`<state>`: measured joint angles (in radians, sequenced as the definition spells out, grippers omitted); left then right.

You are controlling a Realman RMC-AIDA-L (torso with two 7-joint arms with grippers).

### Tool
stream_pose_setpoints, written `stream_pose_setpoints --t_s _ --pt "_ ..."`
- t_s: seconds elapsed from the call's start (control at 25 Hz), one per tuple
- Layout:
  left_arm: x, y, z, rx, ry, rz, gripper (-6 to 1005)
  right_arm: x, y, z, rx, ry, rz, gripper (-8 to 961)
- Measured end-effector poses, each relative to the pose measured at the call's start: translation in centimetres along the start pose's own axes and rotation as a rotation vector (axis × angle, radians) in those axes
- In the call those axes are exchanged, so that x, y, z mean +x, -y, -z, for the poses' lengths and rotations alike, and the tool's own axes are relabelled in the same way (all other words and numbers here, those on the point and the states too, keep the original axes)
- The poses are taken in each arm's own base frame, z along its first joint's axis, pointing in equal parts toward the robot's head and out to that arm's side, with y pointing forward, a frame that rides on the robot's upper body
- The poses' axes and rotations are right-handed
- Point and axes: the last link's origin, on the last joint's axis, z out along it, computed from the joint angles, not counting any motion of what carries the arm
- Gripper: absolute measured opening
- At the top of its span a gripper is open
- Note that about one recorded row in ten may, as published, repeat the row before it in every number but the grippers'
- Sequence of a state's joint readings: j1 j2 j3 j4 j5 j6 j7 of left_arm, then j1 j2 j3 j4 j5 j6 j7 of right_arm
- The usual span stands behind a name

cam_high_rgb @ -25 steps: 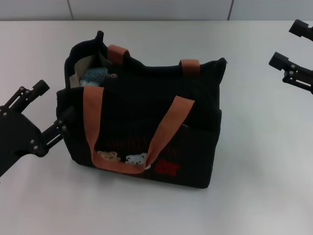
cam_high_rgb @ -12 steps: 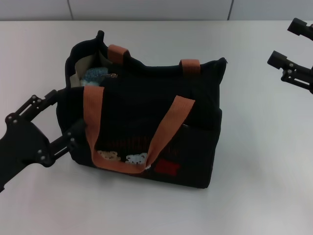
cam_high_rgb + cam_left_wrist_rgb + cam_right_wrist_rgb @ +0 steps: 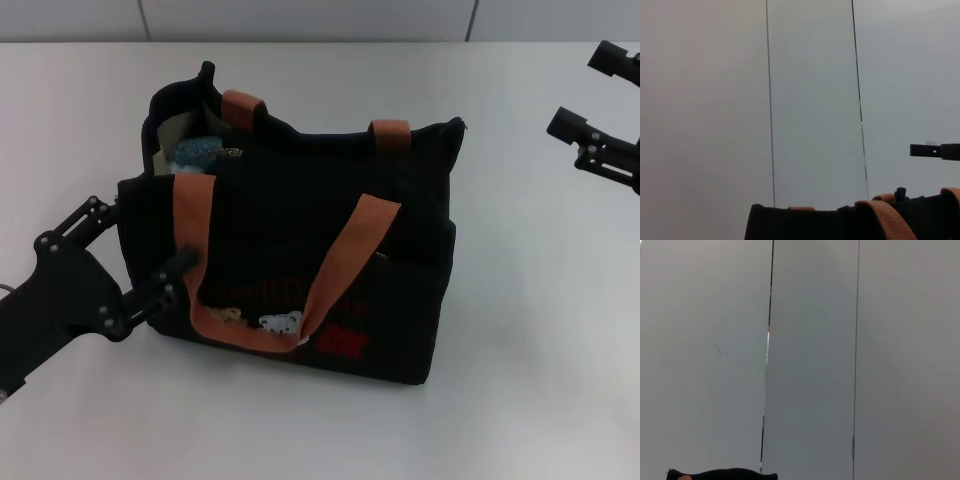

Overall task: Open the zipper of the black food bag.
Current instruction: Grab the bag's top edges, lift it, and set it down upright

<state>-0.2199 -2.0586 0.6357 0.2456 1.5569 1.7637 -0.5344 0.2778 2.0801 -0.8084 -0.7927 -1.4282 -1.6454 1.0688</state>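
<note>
The black food bag point(image 3: 300, 260) is sitting upright near the middle of the pale surface point(image 3: 520, 400), its front with the little bear pictures and the red patch point(image 3: 342, 343) facing the robot. One orange-brown handle point(image 3: 270, 270) is drooping down over that front; the other handle's two ends are showing at the back rim. The bag's top is gaping at its left end, where something pale and a blue item point(image 3: 195, 152) are peeking out, while the rest of the rim toward the right is lying closed. The zipper point(image 3: 231, 153), with its small silver pull tab, is sitting at the edge of that open part, near the back-left handle end.

The left claw point(image 3: 140, 250) is pressing in at the bag's left side with its fingers spread apart, the farther finger point(image 3: 85, 215) lying beside the side panel and the nearer one point(image 3: 170, 275) touching the front left corner just beside the drooping handle. It is not closing on anything.

The right claw point(image 3: 600, 95) is hanging well off to the right near the surface's far edge, apart from the bag, its fingers open and holding nothing.

From the left wrist, only the bag's rim point(image 3: 805, 222), handle webbing point(image 3: 885, 217) and a black gripper finger are showing against a pale wall.
</note>
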Motion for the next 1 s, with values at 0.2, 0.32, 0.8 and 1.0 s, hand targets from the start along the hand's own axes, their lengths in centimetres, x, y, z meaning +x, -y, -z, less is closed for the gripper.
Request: stream_pose_setpoints --t_s 0.2,0.32,0.8,1.0 --pt "-0.10 0.03 -0.51 0.004 -0.001 -0.006 661 0.25 -0.10 0.00 0.002 0.000 -0.005 834" --pt "-0.13 0.11 -0.56 0.018 -0.004 -0.016 656 0.26 -0.10 0.00 0.002 0.000 -0.004 834" --pt "-0.08 -0.11 -0.63 0.012 -0.013 -0.075 431 0.28 -0.10 0.11 0.007 0.000 -0.004 834" --pt "0.01 -0.15 -1.03 0.002 -0.022 -0.082 320 0.25 -0.06 0.03 0.006 0.001 -0.002 834"
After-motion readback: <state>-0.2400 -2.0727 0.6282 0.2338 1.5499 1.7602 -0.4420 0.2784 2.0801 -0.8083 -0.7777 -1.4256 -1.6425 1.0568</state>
